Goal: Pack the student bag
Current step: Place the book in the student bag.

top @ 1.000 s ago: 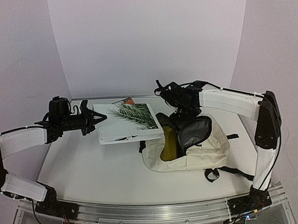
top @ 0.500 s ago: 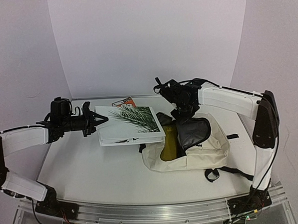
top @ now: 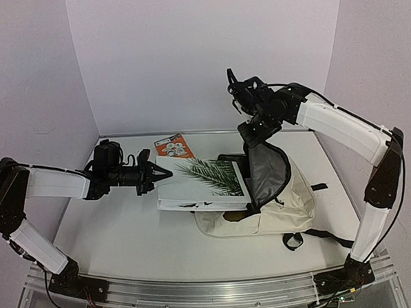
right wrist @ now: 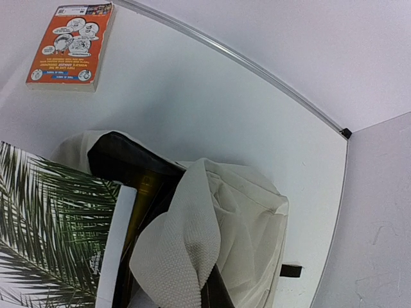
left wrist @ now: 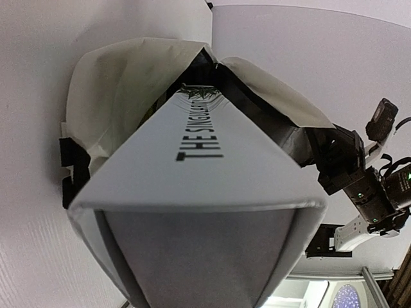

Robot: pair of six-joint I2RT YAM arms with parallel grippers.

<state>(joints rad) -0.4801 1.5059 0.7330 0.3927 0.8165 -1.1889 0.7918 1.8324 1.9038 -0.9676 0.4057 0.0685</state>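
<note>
Right fingers (top: 254,133) pinch the bag (top: 292,198) by its flap, holding the mouth open; left fingers (top: 151,176) clamp the book (top: 206,187), aimed inside.

An orange comic book (top: 172,146) is lying flat, cover up, near the back of the white bench (top: 127,230), just behind a palm-leaf book (top: 200,183).

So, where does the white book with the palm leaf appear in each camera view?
Top external: palm-leaf book at centre, reaching the student bag.
Left wrist: fills the middle, lettered spine showing.
Right wrist: lower left corner.
Shared landmark: the student bag's open mouth.
</note>
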